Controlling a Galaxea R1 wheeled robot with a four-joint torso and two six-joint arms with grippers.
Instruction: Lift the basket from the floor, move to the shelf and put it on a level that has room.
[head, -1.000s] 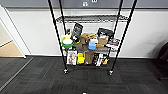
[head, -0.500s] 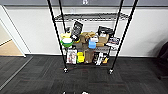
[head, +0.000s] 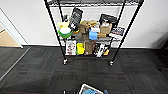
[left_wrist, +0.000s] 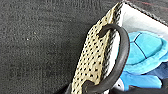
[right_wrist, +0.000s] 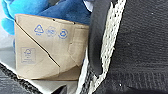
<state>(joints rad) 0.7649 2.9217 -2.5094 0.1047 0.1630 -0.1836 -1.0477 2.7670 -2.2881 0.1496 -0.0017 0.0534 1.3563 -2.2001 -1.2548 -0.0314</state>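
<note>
- At the bottom edge of the head view: the basket (head: 90, 89), cut off by the frame, white rim tilted, one corner toward the shelf (head: 91, 32); long axis hard to judge from so little of it.
- Inside it, a patch of blue (head: 88, 91), too blurred there to name.
- Under and around it: the floor (head: 37, 67), dark carpet tiles with faint stripes.
- Straight ahead, against a pale wall (head: 30, 22): tall black wire rack, posts slanting outward toward the top, small feet on the carpet, well apart from the basket.
- On the middle tiers: crowded boxes, a green bowl (head: 64, 33), a blue tub (head: 92, 35), yellow containers (head: 80, 48); labels unreadable.
- Across the top of the rack: a grey wire level (head: 100, 3), sliced by the frame, its load not visible.
- Left wrist view: beige woven side (left_wrist: 96, 60) running lengthwise away from the camera, a dark loop handle (left_wrist: 120, 57) against it, white lining (left_wrist: 140, 21) behind, a blue plush toy (left_wrist: 145, 53) lying inside.
- Right wrist view: opposite woven side (right_wrist: 110, 42) with another dark handle (right_wrist: 97, 37), a creased brown paper carton (right_wrist: 47, 47) with printed recycling marks, blue plush behind it.
- Jaws of both grippers: cannot tell, fingers not made out in either wrist view.
- Far left of the head view: a strip of tan wooden flooring (head: 7, 40) past a white frame.
</note>
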